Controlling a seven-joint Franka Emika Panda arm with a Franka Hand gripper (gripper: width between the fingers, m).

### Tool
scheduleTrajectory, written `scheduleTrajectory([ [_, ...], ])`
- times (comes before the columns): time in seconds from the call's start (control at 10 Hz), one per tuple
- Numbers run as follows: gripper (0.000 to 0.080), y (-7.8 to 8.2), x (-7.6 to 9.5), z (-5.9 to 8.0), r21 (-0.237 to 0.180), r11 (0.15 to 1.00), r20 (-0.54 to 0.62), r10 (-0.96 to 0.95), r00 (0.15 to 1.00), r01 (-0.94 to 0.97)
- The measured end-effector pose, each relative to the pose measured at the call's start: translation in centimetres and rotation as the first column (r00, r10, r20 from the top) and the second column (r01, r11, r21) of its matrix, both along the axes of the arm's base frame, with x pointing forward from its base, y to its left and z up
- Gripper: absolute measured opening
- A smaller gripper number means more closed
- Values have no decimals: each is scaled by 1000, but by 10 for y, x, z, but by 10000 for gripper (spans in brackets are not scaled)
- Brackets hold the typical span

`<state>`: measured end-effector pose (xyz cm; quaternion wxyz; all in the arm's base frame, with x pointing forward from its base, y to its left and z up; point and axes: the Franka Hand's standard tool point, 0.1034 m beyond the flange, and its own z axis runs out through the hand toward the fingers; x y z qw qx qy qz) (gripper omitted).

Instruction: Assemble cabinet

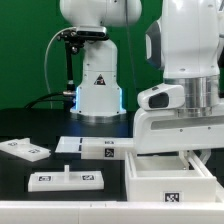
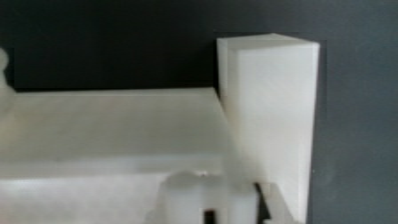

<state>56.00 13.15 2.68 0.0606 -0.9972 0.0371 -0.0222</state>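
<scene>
Cabinet (image 1: pixel 150 190): a large white box-shaped body with thick walls, sitting on the dark table (image 1: pixel 110 170) at the exterior view's lower right, closest to the camera. Its hollow side is facing upward, the walls framing the open interior. One square black-and-white marker tag (image 1: pixel 172 197) is showing on the front wall. In the wrist view, the cabinet (image 2: pixel 267 110) is showing one thick wall end rising upright beside a smooth, pale inner surface.
</scene>
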Motion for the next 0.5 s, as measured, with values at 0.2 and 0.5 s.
scheduleTrajectory([
  [0.2, 35, 0, 0, 0, 0, 1000, 0, 0, 1000, 0],
  [0.5, 35, 4, -2, 1, -37, 990, -6, 136, 991, -136],
])
